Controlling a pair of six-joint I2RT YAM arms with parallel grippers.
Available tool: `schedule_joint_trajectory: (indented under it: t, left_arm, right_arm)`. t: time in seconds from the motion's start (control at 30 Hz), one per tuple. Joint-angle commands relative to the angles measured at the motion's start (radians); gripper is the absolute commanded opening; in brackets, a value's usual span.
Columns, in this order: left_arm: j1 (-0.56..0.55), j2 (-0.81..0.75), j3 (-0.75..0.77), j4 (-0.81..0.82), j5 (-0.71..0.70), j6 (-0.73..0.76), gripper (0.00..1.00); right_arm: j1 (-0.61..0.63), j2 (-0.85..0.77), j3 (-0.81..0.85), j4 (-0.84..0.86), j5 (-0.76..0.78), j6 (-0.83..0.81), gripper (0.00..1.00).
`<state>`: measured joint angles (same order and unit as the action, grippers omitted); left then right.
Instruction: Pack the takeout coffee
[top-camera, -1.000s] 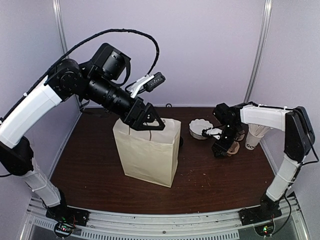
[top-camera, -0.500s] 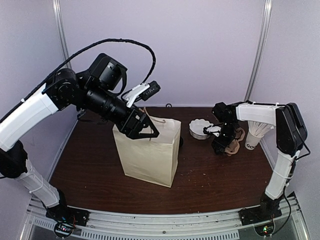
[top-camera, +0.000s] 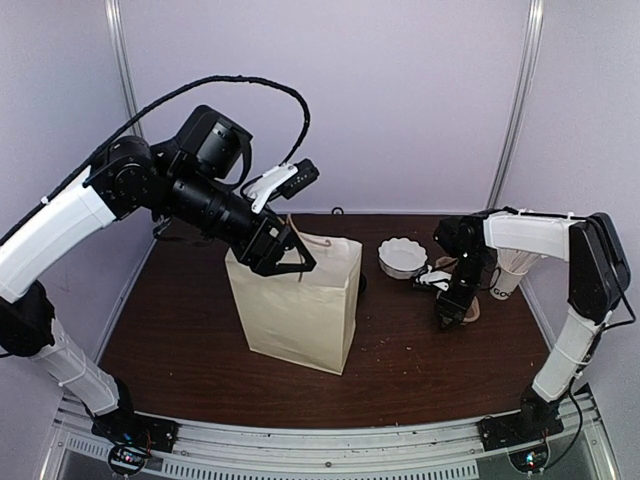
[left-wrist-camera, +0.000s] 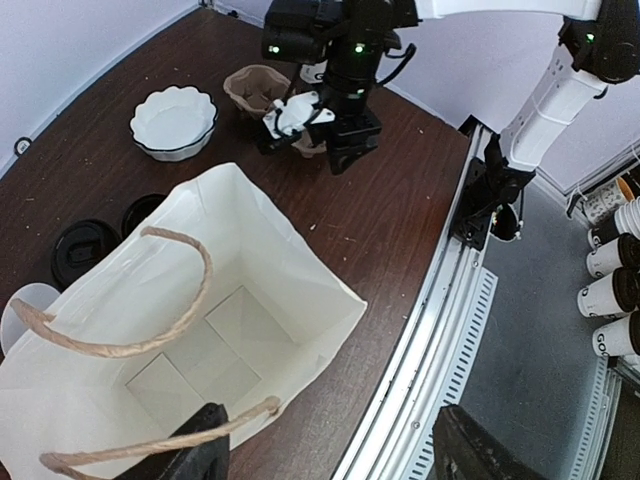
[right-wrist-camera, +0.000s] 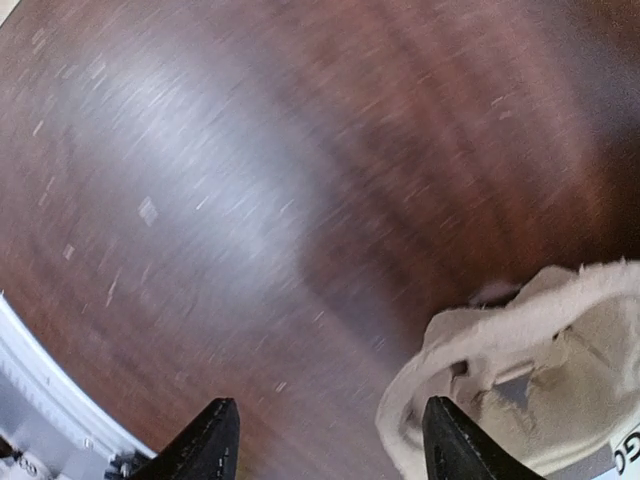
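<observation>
A white paper bag (top-camera: 300, 300) stands open in the middle of the table, its inside (left-wrist-camera: 215, 340) bare. My left gripper (left-wrist-camera: 335, 460) hangs open over the bag's near rim, and one rope handle (left-wrist-camera: 150, 445) runs past its left finger. Two black lids (left-wrist-camera: 85, 250) lie on the table behind the bag. A white round rim (left-wrist-camera: 20, 305) peeks out beside the bag; I cannot tell if it is the takeout coffee cup. My right gripper (right-wrist-camera: 335, 440) is open low over the table, its right finger beside the rim of a tan pulp cup carrier (right-wrist-camera: 530, 390).
A white fluted bowl (top-camera: 402, 257) sits right of the bag. A white cup full of sticks (top-camera: 512, 268) stands at the far right behind the carrier (top-camera: 472, 312). Several lettered cups (left-wrist-camera: 610, 290) stand off the table past the metal front rail (left-wrist-camera: 440, 320).
My right gripper has swung away from the bowl toward the near side of the carrier and narrowed slightly. The left gripper has drawn back a little to the left over the bag.
</observation>
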<state>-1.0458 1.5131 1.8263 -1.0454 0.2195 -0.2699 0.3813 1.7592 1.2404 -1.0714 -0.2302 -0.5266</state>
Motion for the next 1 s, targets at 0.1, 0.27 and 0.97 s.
schedule_joint_trajectory:
  t: [0.1,0.27,0.97]
  left_arm:
    - [0.025,0.030,0.034,0.047,-0.017,0.043,0.73]
    - [0.040,0.036,0.032,0.048,-0.020,0.048,0.73]
    - [0.041,-0.062,-0.001,0.077,-0.066,0.014,0.77]
  right_arm:
    - [0.004,-0.172,-0.110,-0.218,-0.057,-0.148,0.66]
    - [0.002,-0.259,-0.246,-0.232,0.033,-0.204,0.68]
    - [0.001,0.039,0.049,-0.029,0.084,0.027,0.79]
